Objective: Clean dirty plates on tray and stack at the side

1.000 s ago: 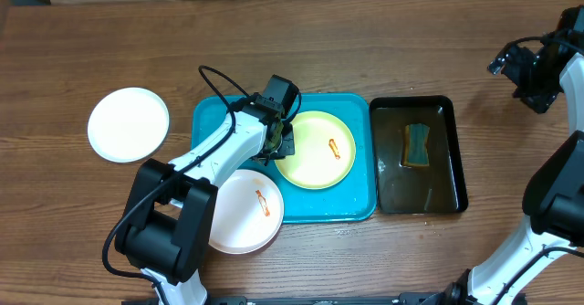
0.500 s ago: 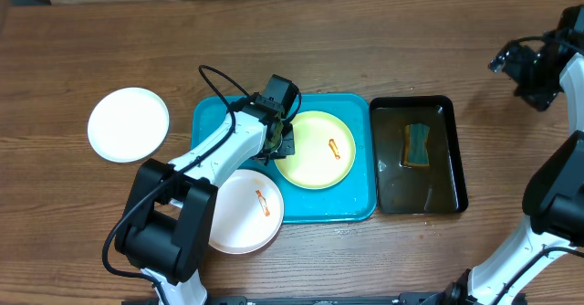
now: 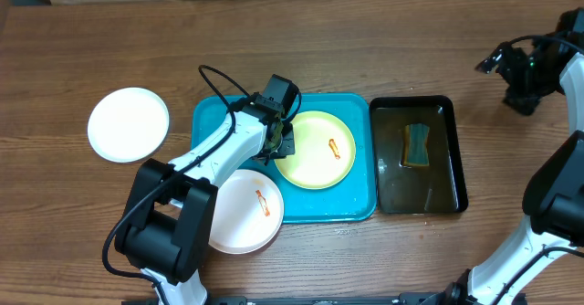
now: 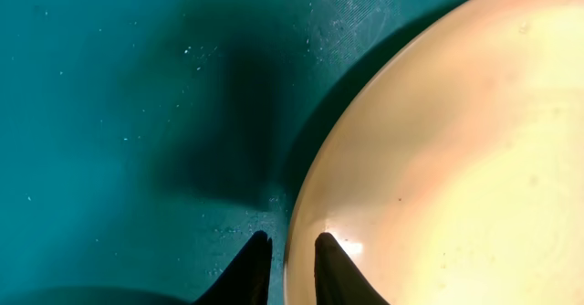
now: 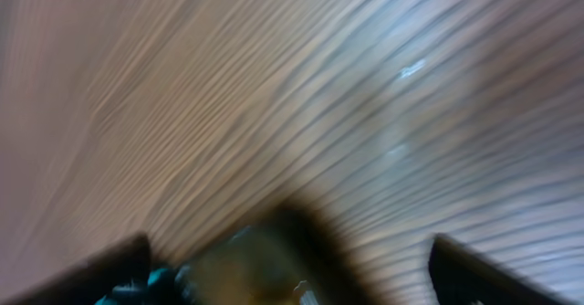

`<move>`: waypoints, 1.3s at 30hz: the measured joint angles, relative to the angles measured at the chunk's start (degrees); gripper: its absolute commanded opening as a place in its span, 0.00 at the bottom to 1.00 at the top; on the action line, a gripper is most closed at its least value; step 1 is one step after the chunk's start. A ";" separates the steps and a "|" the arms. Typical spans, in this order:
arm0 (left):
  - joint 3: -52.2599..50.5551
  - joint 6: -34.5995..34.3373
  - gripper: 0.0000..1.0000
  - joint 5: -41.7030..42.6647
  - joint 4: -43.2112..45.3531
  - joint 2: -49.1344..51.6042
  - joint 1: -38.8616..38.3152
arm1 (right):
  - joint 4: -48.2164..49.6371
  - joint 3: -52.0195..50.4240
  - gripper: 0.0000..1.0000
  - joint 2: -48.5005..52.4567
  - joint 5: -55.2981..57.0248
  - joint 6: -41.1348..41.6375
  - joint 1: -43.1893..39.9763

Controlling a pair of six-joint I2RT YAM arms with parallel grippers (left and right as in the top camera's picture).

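Here the left fingers [image 4: 257,270] are pressed close together on the left rim of the pale yellow plate [image 3: 310,163], one tip on the turquoise tray [image 3: 347,205] outside the rim and one on the plate's inner face. That plate lies flat in the middle of the tray, its body reaching from the fingers toward the black tray [image 3: 461,173], its orange smear right of centre.

A second smeared white plate [image 3: 239,218] overhangs the tray's near left corner. A bare white plate [image 3: 129,124] sits alone on the table [image 3: 365,40], well off to the left.

The right fingers [image 5: 109,267] are spread wide with nothing between them, above bare wood at the far right, though the wrist view is blurred.

The coming move likely turns on the sponge [image 3: 417,145]. It lies in the liquid of the black tray, its long axis running along that tray's long side. From the right fingers it sits nearer the robot and toward the left arm, well apart from them. The right arm is clearly the closer one to fetch it, since the left is occupied steadying the plate. Fingers closing across the sponge's short width would suit that lie.
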 measured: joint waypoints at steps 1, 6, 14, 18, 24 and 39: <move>0.00 0.00 0.21 -0.02 0.09 0.00 0.00 | -1.77 0.04 0.37 -0.02 -2.80 0.07 0.00; -0.02 -0.17 0.22 0.00 0.17 0.00 0.00 | -12.37 0.02 0.19 -0.07 -4.07 -1.07 1.31; -0.09 -0.90 0.24 0.00 0.42 0.00 0.00 | -23.15 -0.31 0.21 -0.09 5.44 -2.27 11.06; -0.11 -1.05 0.26 0.00 0.35 0.00 0.00 | -22.60 -3.45 0.47 -0.13 11.89 -2.27 17.09; -0.13 -1.07 0.27 0.00 0.31 0.00 0.00 | -16.33 -11.23 0.52 -0.17 19.21 -2.84 23.56; -0.15 -1.07 0.29 0.02 0.31 0.00 0.00 | -11.67 -19.10 0.23 -0.22 22.56 -2.84 26.69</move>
